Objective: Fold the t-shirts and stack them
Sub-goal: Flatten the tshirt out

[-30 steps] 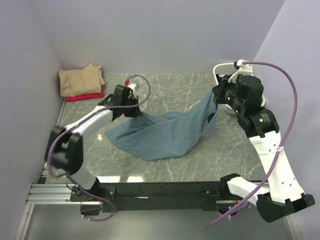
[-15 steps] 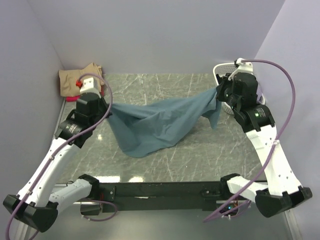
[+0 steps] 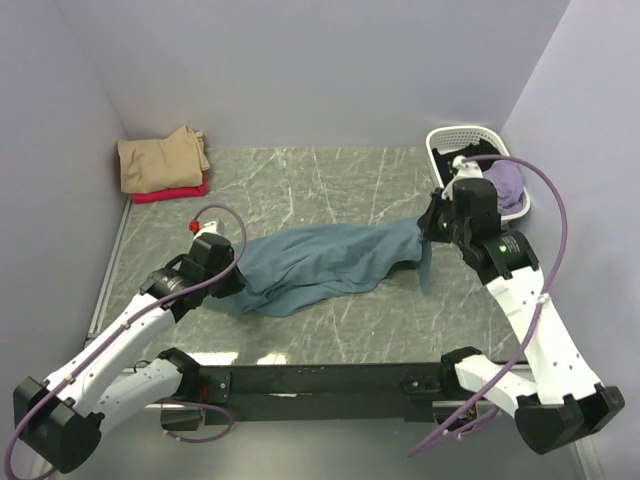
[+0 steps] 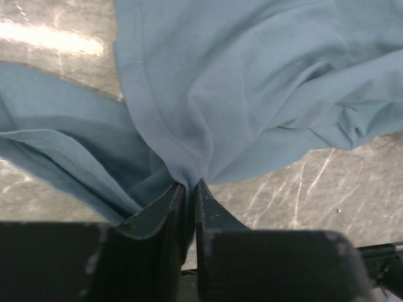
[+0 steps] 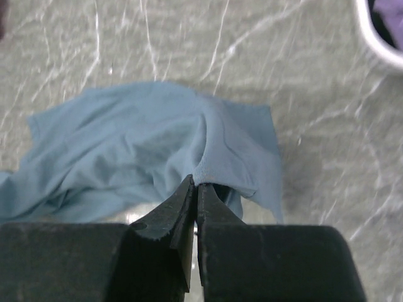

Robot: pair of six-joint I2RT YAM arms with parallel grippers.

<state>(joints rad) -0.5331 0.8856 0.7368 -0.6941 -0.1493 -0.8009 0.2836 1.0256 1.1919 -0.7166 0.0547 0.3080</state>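
The teal-blue t-shirt (image 3: 325,262) is stretched in a bunched band across the middle of the table between my two grippers. My left gripper (image 3: 228,281) is shut on its left end; in the left wrist view the cloth (image 4: 239,94) is pinched at a seam between my closed jaws (image 4: 190,186). My right gripper (image 3: 430,226) is shut on its right end; in the right wrist view the cloth (image 5: 138,151) hangs from my closed jaws (image 5: 195,184), with a flap drooping below. A folded tan t-shirt (image 3: 160,160) lies on a red t-shirt (image 3: 170,193) at the back left.
A white lattice-sided basket (image 3: 440,140) stands at the back right with a lilac shirt (image 3: 503,187) and dark cloth in it; its rim shows in the right wrist view (image 5: 378,44). Purple walls close in the table on three sides. The black rail runs along the near edge.
Both grippers have come toward the near side, the right one also down, with the teal shirt. The left end moved from the back left to the front left. The shirt now lies lower, in a narrower band.
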